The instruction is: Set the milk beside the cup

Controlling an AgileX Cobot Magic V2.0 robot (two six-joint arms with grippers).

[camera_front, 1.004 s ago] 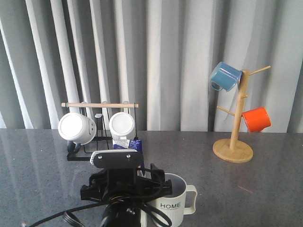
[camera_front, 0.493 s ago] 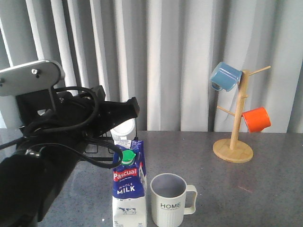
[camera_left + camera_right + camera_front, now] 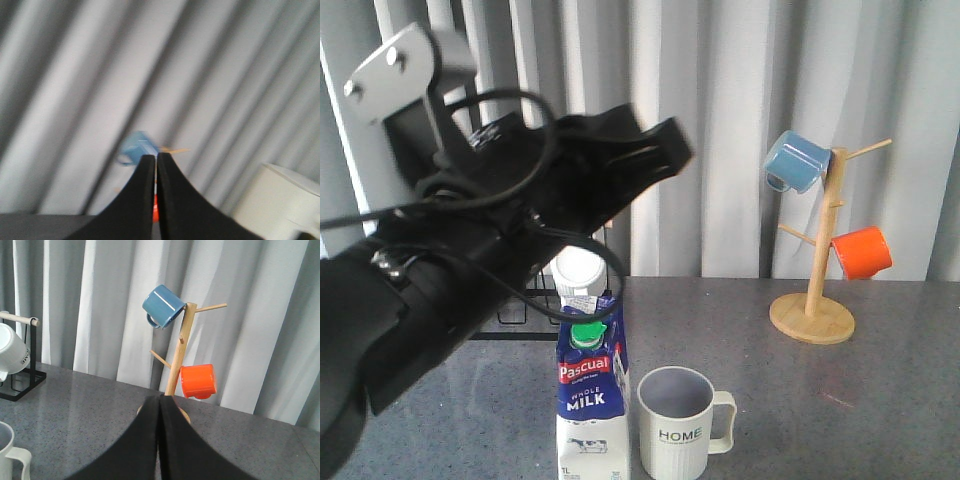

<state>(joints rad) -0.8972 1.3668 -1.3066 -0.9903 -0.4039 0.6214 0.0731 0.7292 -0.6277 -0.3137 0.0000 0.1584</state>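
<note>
Standing upright on the worktop (image 3: 880,400), the milk (image 3: 592,400) is just beside the cup (image 3: 678,425), on its left. My left hand (image 3: 155,165) is pressed together, holding nothing, raised above the milk. My arm could knock the carton over if it sinks.

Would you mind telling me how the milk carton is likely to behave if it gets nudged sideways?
The milk carton is tall on a narrow base, so a push near its green cap would probably tip it. Pushed low, it may slide on the smooth table. It stands close beside the cup, which it might bump.
</note>
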